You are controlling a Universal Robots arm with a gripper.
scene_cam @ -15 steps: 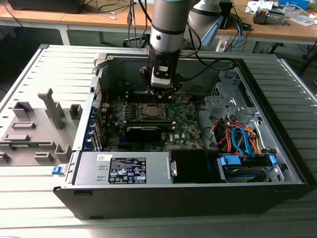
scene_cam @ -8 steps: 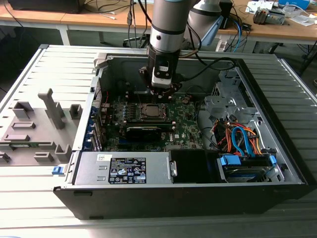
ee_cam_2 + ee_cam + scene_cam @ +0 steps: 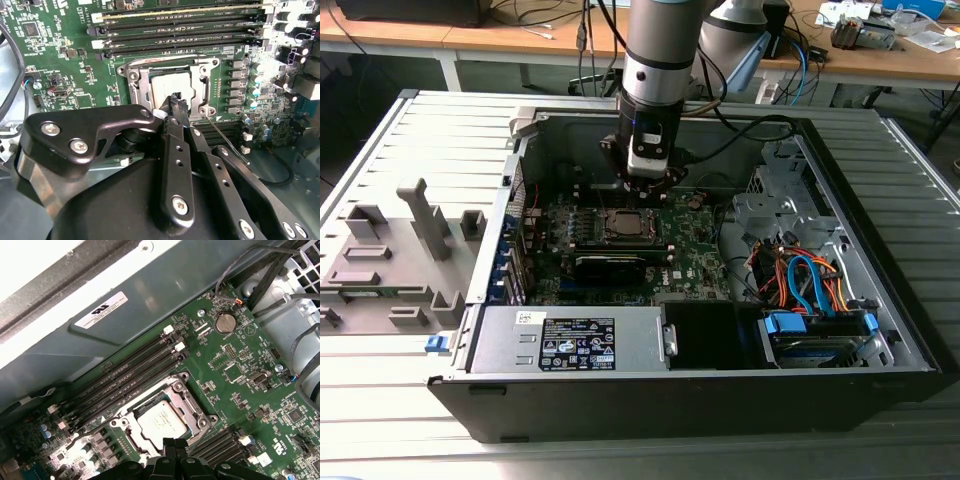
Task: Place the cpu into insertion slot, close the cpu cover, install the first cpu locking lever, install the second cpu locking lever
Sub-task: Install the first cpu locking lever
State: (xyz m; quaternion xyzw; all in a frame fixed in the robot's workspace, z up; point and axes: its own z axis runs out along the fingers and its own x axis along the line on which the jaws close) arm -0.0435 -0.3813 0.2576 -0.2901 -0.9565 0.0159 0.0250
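Cpu [image 3: 170, 86] sits in its socket just ahead of my tips, cover [image 3: 144, 90] down over it. My gripper [image 3: 177, 102] is clenched empty at the cover's near edge. A lever [image 3: 227, 141] beside me looks unlatched, so I judge the levers undone.

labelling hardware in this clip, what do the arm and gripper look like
The arm is a silver-grey cylinder with a dark band near the wrist, where a pale block with a blue spot is mounted. A black cable loops off toward the exterior view's right. The gripper is matt black, built from flat angular link plates fastened with silver screw heads.
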